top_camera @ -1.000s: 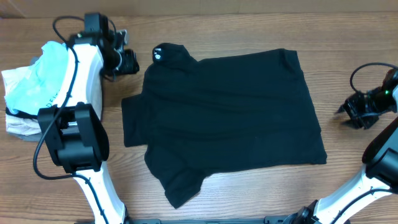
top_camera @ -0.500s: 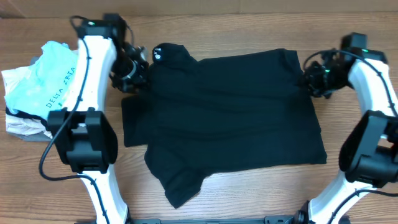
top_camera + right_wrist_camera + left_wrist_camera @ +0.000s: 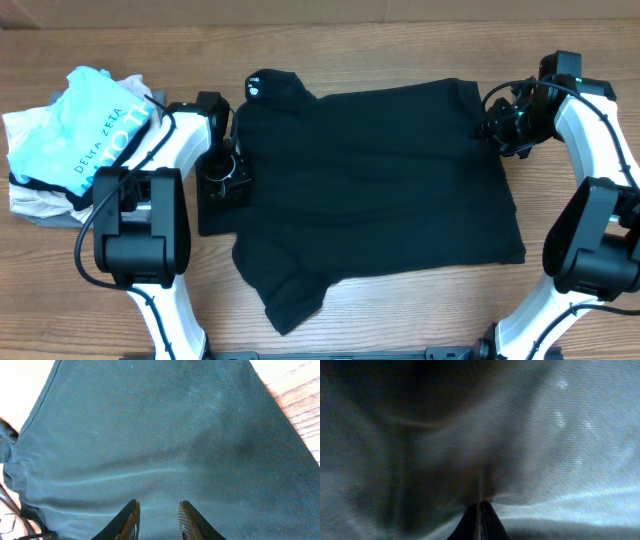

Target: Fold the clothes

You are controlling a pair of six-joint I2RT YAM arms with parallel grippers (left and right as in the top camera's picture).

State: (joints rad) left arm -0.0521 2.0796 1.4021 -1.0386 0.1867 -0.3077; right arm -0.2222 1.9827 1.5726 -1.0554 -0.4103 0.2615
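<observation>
"DELTA ZETA" shows on the light-blue shirt (image 3: 90, 140) at 9 o'clock. The black shirt (image 3: 370, 180) lies spread at centre. The left gripper (image 3: 479, 509) pinches its 9 o'clock edge, tips together. The right gripper (image 3: 157, 512) is parted over its 2 o'clock corner.

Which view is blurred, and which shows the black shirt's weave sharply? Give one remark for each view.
Left wrist: blurred, the black shirt washed grey, too close to focus. Right wrist: sharp, weave and creases clear, the table bright at the corner. Overhead: even light, sharp, but the shirt reads as one dark mass.
</observation>
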